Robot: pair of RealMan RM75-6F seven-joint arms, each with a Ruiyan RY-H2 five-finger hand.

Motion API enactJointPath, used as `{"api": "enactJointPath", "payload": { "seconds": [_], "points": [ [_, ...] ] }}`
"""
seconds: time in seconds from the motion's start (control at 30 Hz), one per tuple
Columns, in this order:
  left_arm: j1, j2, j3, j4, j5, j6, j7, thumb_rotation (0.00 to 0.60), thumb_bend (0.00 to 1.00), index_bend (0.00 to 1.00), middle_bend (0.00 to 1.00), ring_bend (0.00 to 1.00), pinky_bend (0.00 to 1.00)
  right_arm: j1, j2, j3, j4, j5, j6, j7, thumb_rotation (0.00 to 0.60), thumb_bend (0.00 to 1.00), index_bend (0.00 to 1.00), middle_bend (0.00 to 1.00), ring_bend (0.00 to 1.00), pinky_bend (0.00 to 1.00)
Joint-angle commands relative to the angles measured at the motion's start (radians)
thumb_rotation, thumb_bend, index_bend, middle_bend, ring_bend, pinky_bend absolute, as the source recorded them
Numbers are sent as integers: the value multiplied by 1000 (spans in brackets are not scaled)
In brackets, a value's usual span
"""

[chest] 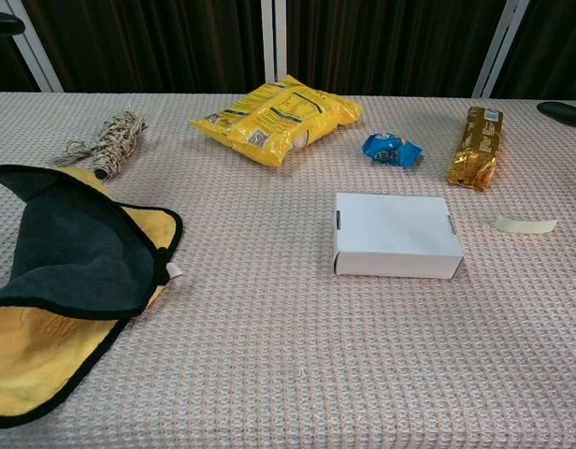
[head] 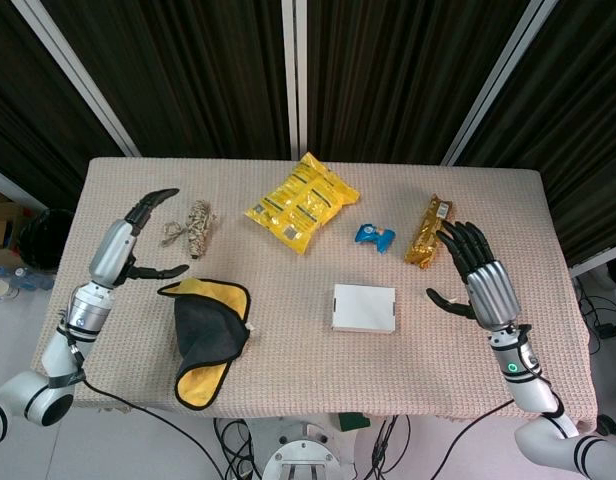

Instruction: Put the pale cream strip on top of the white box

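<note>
Pale cream strip point(chest: 525, 224) — under right robot hand point(head: 476, 268) (untouched).

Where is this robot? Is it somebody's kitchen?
Probably not a kitchen; it looks like a robot test room. Dark curtains hang behind one table with a woven cover, cables dangle beneath it, and unrelated things like a yellow snack bag lie spread out.

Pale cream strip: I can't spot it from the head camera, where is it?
Chest view shows the pale cream strip flat on the table, right of the white box, nearer than the gold packet.
</note>
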Motion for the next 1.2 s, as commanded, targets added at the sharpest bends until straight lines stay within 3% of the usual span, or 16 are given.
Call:
{"api": "enactJointPath", "payload": {
  "seconds": [0.03,0.43,0.53,0.6,0.63,0.87,1.2],
  "points": [
    [-10,3,6,-2,0,-7,-13,600,0,89,118,93,159,9,-11,-8,15,1,3,-2,595,193,0,0,0,0],
    [-30,28,48,-36,9,-34,5,600,0,104,118,94,159,0,23,-40,-17,30,-19,-56,593,218,0,0,0,0],
    [-29,36,61,-38,10,-39,43,600,0,109,118,93,159,-12,55,-52,-49,61,-57,-116,593,226,97,14,0,0],
    [-24,34,68,-30,7,-34,104,600,0,109,118,93,158,-23,84,-60,-80,99,-100,-185,595,241,234,31,0,0],
    [-20,29,71,-22,5,-28,149,600,0,109,118,93,158,-29,97,-61,-98,124,-121,-222,596,244,255,33,0,0],
    [11,7,96,12,-11,0,333,600,0,120,119,94,150,-42,158,-84,-142,264,-285,-370,595,287,365,16,0,0],
    [18,-3,119,28,-30,-27,370,600,0,120,119,93,146,-33,137,-104,-123,319,-378,-423,596,296,418,18,0,0]
  ]
}}
